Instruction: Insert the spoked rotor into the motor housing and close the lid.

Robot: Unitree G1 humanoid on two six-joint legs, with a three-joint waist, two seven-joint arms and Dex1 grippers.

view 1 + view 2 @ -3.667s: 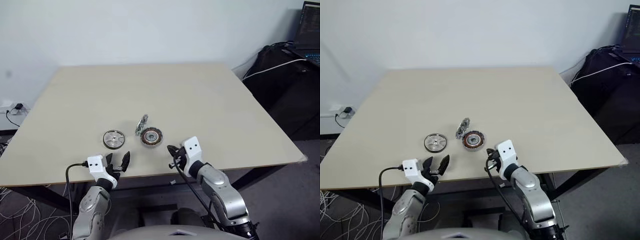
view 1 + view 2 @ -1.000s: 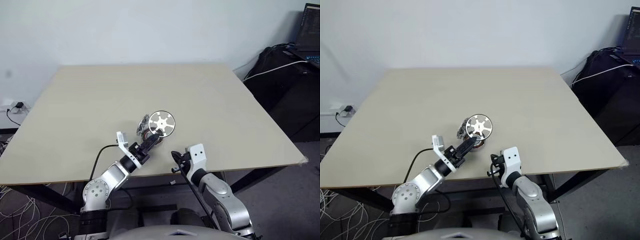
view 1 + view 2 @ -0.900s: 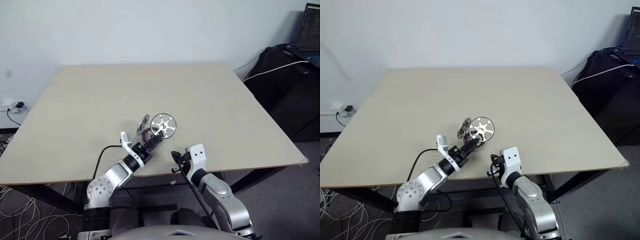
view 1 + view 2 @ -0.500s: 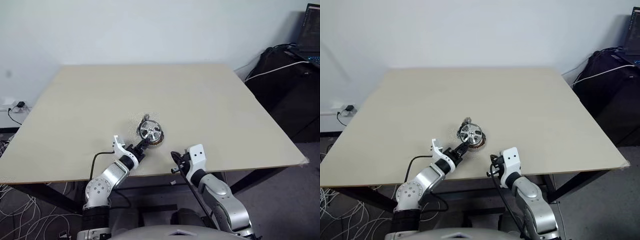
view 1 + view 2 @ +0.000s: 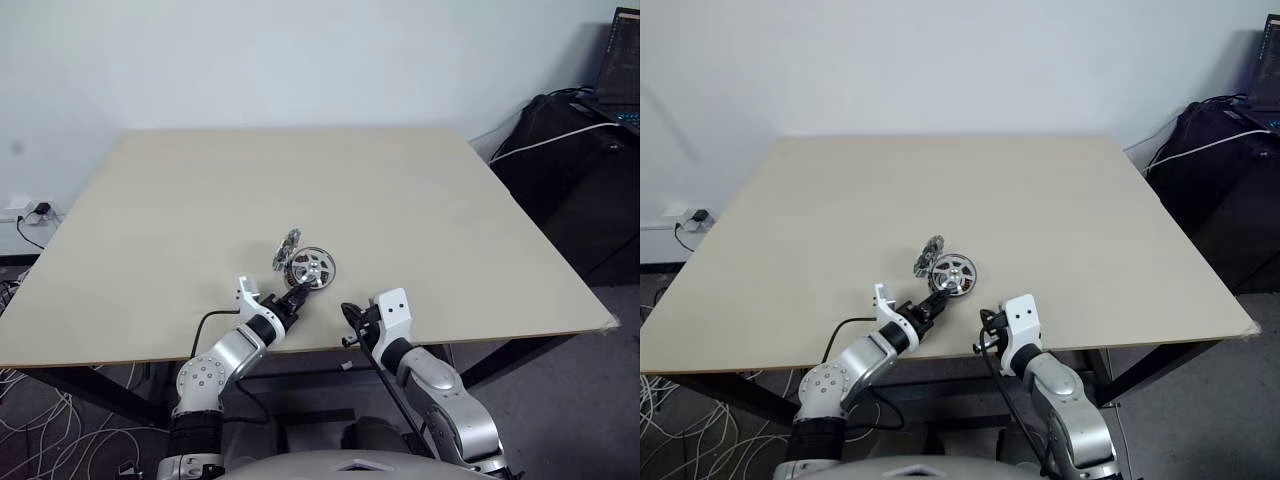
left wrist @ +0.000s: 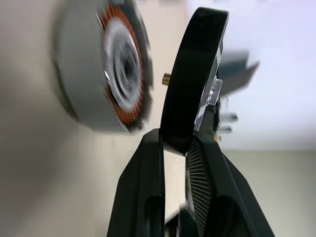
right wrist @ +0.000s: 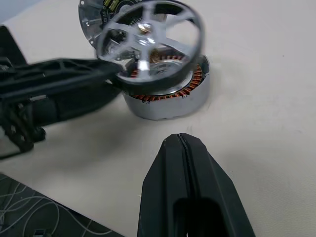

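- Spoked rotor (image 7: pixel 148 47) brought down from a raised, face-on pose a second ago to a near-flat pose just above the motor housing (image 7: pixel 170 96); tilt largely taken out over that interval.
- Earlier still: rotor lay flat on the table (image 5: pixel 450 210) left of the housing; now off the table, carried.
- Not yet seated: right wrist view shows the rotor hovering slightly over the copper winding ring, offset toward the left arm's side; left wrist view shows a clear gap between rotor and housing, small brass shaft tip pointing at the housing's pale centre.
- Judged: insertion step in its final approach; remaining need is centring the shaft on the bore and lowering.
- Left pincer (image 6: pixel 175 143): narrow opening, clamped on the rotor's rim edge-on, one finger on each face; no contact with the housing visible.
- Right pincer (image 7: pixel 181 140): fully closed, empty, parked near the table's front edge just short of the housing, touching nothing; unchanged over the last second.
- Lid (image 5: pixel 288 245): propped on edge just behind and left of the housing, untouched; closing step still to come.
- Housing: flat on the table near the front edge, between the two arms, same spot as before.
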